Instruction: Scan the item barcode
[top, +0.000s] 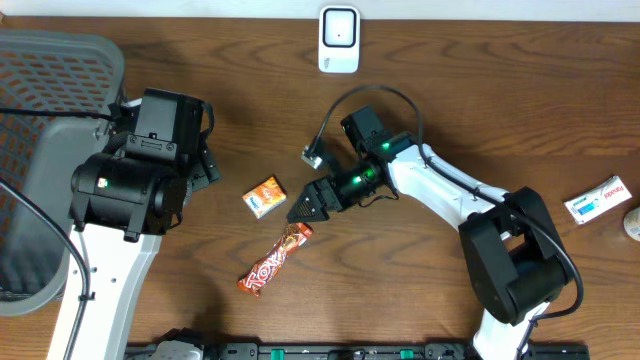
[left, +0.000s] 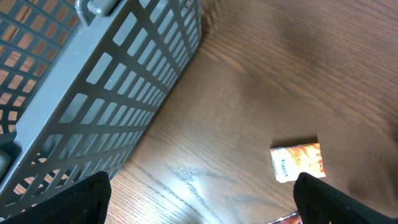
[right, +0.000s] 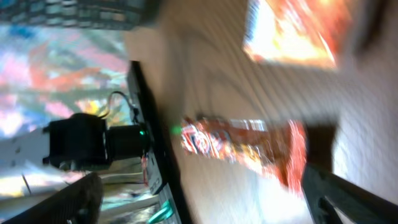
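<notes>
A long orange-red candy bar (top: 275, 260) lies slantwise on the wooden table, front of centre. A small orange packet (top: 264, 196) lies just behind it. My right gripper (top: 303, 211) hovers at the bar's upper end, open and holding nothing. In the right wrist view the bar (right: 239, 144) lies blurred between and beyond my spread fingers (right: 333, 196), with the packet (right: 292, 34) further off. My left gripper (left: 202, 208) is open over bare wood; the packet (left: 298, 162) lies near its right finger. A white scanner (top: 339, 40) stands at the far edge.
A grey mesh basket (top: 45, 120) fills the left side, close beside my left arm, and shows as a slatted wall (left: 93, 81) in the left wrist view. A white box (top: 598, 199) lies at the right edge. A black rail (top: 350, 351) runs along the front.
</notes>
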